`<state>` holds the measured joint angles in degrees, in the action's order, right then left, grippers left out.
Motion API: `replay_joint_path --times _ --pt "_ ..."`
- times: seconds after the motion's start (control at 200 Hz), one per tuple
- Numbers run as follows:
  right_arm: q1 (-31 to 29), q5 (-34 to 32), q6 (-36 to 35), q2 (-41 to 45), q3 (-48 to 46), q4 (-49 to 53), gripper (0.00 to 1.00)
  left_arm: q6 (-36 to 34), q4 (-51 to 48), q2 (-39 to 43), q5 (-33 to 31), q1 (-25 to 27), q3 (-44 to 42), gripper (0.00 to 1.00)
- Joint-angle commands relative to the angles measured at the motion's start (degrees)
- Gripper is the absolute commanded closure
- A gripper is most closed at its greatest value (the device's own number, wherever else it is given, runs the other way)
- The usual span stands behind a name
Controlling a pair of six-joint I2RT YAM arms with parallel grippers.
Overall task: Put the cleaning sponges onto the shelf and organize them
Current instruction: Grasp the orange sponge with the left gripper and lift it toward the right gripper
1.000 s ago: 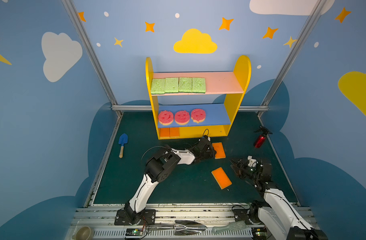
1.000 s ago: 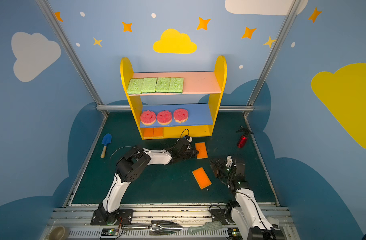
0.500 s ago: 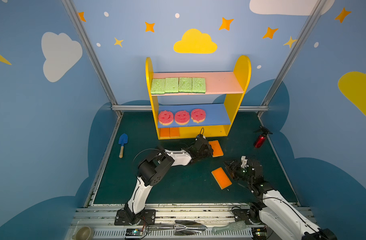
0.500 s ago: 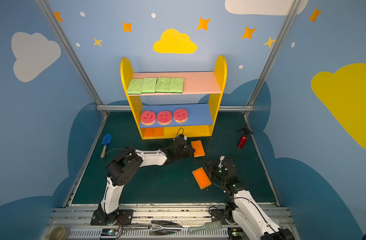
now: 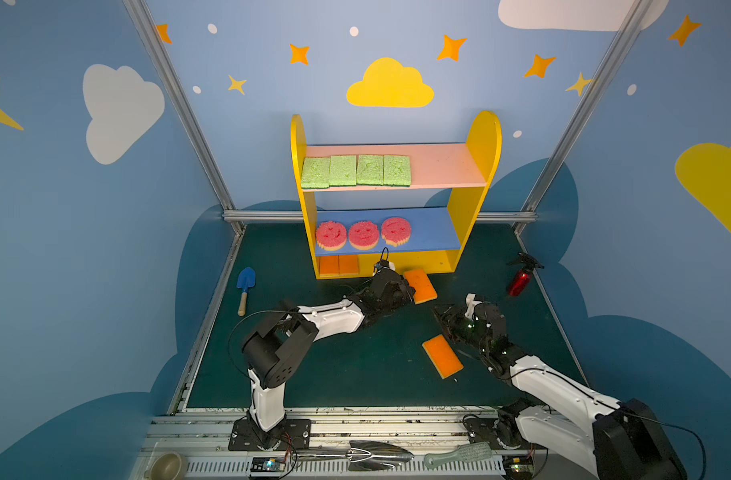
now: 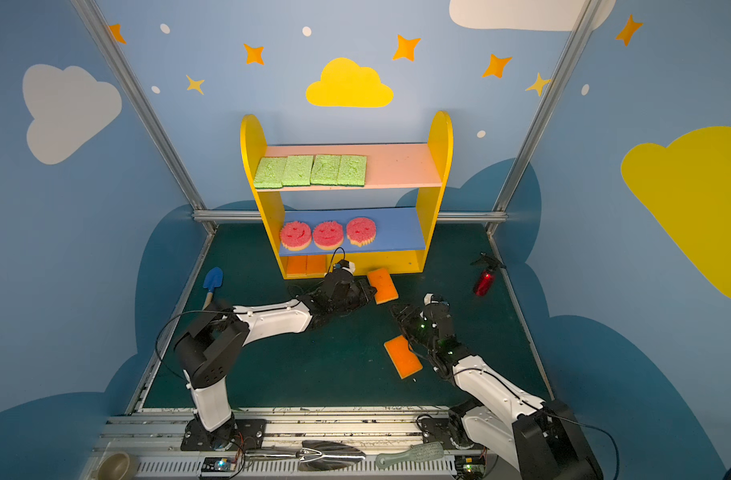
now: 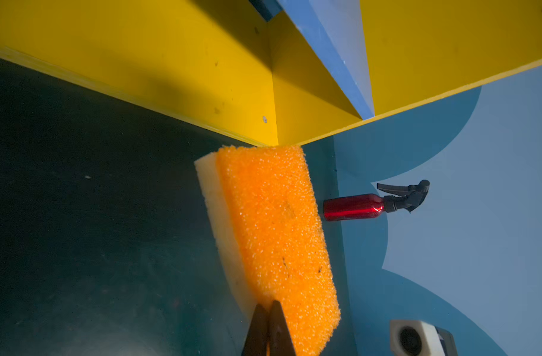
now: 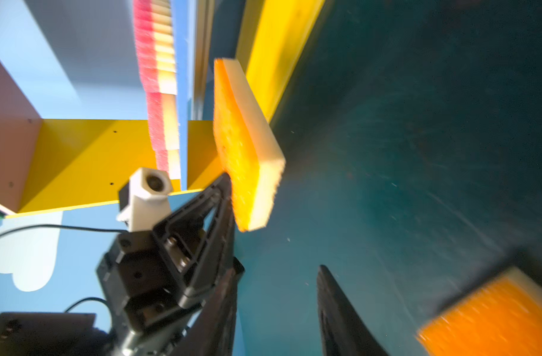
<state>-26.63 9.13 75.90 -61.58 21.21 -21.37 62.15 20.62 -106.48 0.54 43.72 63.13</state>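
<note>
- The loose orange sponge [image 5: 441, 356] lies flat on the green mat [image 5: 347, 374], orange face up, at the same place as one second ago.
- The right gripper [image 5: 440, 318] has come in toward the middle and is now just beside this sponge, on its far side. Its jaws stand partly apart with only mat between them, so it holds nothing.
- The left gripper [image 5: 410, 292] is pinched tight on one end of the held orange sponge [image 5: 422, 284]. This sponge is off the mat and tilted. Both are nearer to the shelf [image 5: 465, 208] than a second ago.
- The far end of the held orange sponge is close to the front edge of the yellow base [image 5: 432, 262], toward the right side panel [image 5: 484, 137]. I cannot tell if it touches.
- Two orange sponges [image 5: 338, 264] sit at the left end of the base. To their right the yellow board shows bare up to the side panel.
- Three pink smiley sponges [image 5: 363, 235] fill the left half of the blue middle board [image 5: 434, 232].
- Four green sponges [image 5: 355, 170] lie in a row on the left part of the pink top board [image 5: 442, 166].
- The trowel [image 5: 244, 286] lies near the left edge of the mat.
- The spray bottle [image 5: 520, 280] stands near the right edge. Both are well apart from the grippers.
</note>
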Motion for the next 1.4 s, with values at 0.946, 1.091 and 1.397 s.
replay_joint_path --times 0.946,1.091,1.397 --pt "6.61 41.33 -19.31 -29.52 26.65 4.97 0.35 -18.29 -4.51 21.57 20.11 -11.32 -17.43 0.97" --pt "5.43 42.80 -19.24 -32.82 27.94 1.32 0.38 -21.55 -8.90 24.99 24.00 -12.46 -17.44 0.97" --pt "3.62 42.57 -19.47 -33.80 30.34 0.18 0.43 -22.00 -9.37 24.98 26.71 -14.16 -18.65 0.97"
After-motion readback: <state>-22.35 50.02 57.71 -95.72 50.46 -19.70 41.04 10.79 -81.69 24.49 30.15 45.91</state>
